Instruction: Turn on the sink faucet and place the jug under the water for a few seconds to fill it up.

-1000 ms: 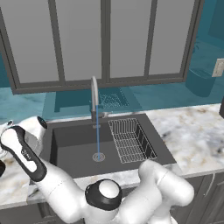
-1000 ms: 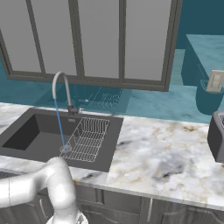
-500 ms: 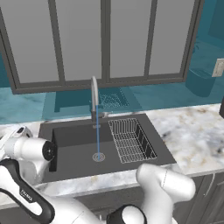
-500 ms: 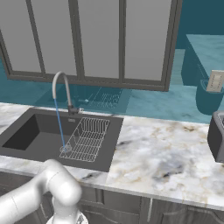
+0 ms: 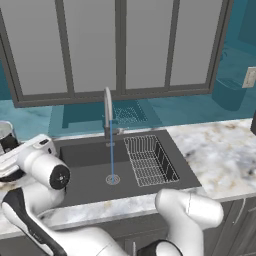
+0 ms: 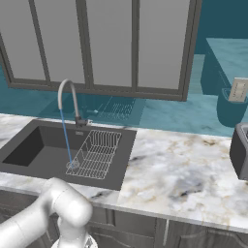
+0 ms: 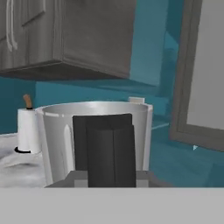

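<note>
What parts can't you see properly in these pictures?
- Jug, hand view: its lower part is hidden behind the gripper's grey body, and the gripper's dark fingers cover its middle.
- Jug, left base view: mostly hidden behind the white arm at the left edge.
- Sink, right base view: near left corner cut off by the left edge.

1. White-and-grey marbled stone counter [image 5: 220, 150] runs under the window; long bare stretch on the far right side.
2. Dark grey rectangular sink basin [image 5: 85, 175] set into the counter, round drain in its floor.
3. Wire rack insert [image 5: 149, 160] sits in the basin's right part.
4. Slim silver-grey gooseneck faucet [image 5: 107, 112] stands on the counter at the basin's back edge.
5. Whitish cylindrical jug [image 5: 5, 134] at the counter's far left; whether it rests on the stone, cannot tell.
6. White paper-towel roll with brown knob [image 7: 27, 127] stands upright on the counter beyond the jug.
7. Dark boxy appliance [image 6: 240, 150] at the counter's right end, cut off by the frame.
</note>
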### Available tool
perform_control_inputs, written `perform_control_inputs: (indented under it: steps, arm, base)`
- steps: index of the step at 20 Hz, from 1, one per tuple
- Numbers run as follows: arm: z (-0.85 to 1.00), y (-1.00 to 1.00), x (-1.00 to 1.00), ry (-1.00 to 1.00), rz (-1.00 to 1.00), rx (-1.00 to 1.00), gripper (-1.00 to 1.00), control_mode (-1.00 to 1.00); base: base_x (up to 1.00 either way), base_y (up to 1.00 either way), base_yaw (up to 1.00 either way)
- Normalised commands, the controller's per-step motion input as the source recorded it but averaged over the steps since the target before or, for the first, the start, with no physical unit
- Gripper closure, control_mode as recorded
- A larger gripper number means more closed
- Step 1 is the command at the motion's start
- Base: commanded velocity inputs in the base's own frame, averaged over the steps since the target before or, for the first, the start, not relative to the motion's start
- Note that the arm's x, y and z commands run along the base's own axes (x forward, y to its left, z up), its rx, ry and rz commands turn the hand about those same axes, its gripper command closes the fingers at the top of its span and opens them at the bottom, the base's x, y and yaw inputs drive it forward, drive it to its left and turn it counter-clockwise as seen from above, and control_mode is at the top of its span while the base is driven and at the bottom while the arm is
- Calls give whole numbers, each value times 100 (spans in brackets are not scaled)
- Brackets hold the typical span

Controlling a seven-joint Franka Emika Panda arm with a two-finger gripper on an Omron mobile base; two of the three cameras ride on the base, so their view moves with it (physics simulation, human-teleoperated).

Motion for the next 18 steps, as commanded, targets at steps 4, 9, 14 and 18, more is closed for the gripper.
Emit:
perform_control_inputs:
  steps: [4,9,14,18]
  arm:
    - [35,-25,0,17,-17,8,100,-100]
    - [14,-18,0,10,-14,6,100,-100]
    - [0,-33,0,0,-13,4,100,-100]
    - [-3,-53,0,0,-10,5,100,-100]
  base:
    - [0,0,0]
    - [0,0,0]
    - [0,0,0]
    - [0,0,0]
